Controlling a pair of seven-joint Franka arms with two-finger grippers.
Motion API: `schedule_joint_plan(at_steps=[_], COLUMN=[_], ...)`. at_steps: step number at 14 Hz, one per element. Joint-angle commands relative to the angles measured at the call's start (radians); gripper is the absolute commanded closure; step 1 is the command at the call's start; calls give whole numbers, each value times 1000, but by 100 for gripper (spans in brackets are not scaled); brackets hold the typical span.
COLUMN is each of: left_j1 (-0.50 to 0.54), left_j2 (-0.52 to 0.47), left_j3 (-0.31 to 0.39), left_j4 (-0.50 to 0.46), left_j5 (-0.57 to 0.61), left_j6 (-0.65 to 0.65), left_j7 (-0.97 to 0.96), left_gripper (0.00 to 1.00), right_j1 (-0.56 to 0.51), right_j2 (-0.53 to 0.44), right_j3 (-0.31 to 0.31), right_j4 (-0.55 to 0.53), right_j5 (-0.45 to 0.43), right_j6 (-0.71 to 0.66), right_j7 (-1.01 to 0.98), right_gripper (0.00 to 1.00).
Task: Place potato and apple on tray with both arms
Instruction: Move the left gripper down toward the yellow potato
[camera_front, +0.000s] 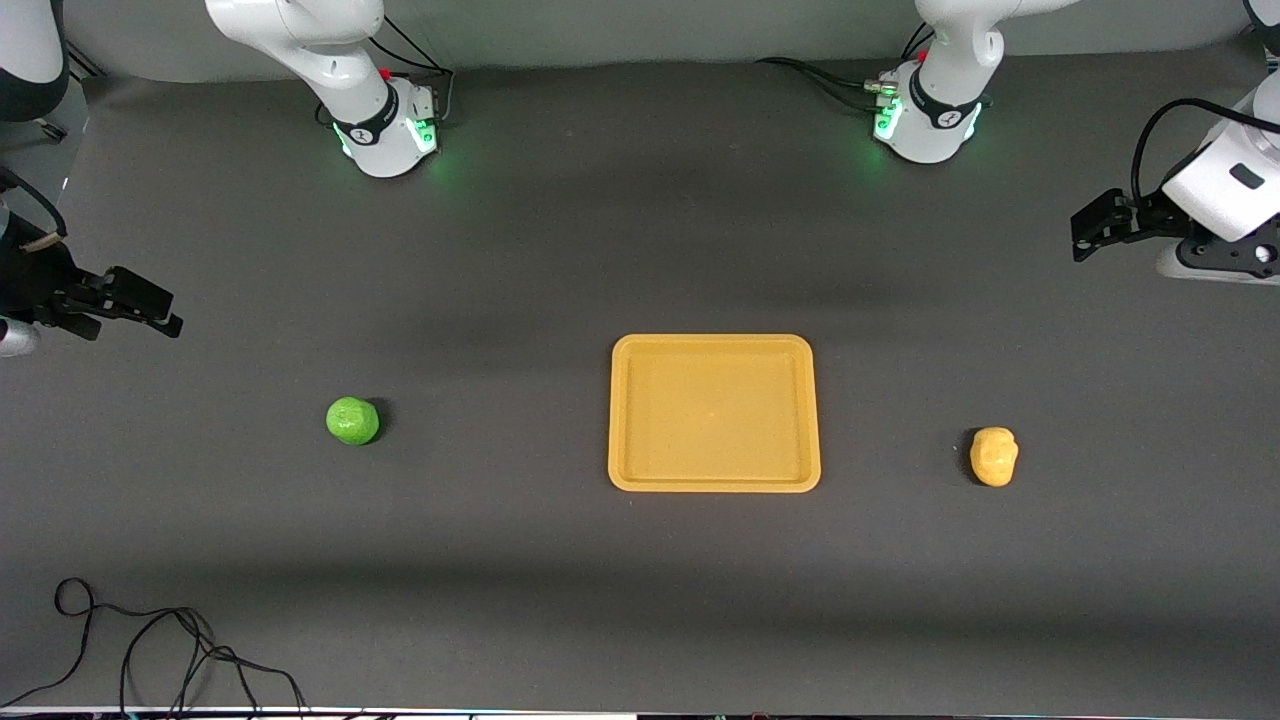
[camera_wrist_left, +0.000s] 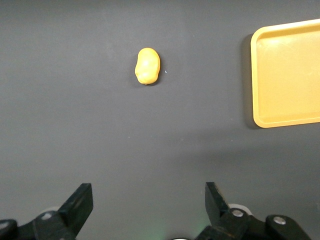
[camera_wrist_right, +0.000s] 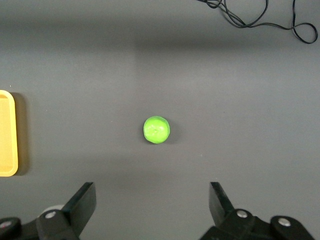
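Gripper left (camera_wrist_left: 147, 210) spread above table near potato (camera_front: 993, 456); right (camera_wrist_right: 150, 210) spread near apple (camera_front: 352, 420); nothing grasped, descent due; tray (camera_front: 714, 485) bare

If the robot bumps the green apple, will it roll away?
Probably yes. The apple looks round and glossy and sits on flat bare table with nothing beside it to stop it. Its smooth skin might also slip between fingers of the open right gripper, so a centred squeeze seems safest.
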Motion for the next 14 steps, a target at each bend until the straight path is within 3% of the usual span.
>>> schedule_joint_plan(at_steps=[1,8,14], left_j1=[0,-7,0], left_j2=[-25,-14,177], left_j3=[1,0,3], left_j4=[-22,-24,-6], left_j5=[-6,-6,17], left_j6=[19,40,222], left_j7=[-11,-11,-5], left_gripper=[0,0,0], right_j1=[8,48,42], right_j2=[-12,-6,19], right_j3=[3,6,0], right_j4=[-11,-9,18], right_j5=[-14,-14,-15], right_j6=[-14,-15,-11], right_j7=[-1,-3,-3], right_gripper=[0,0,0])
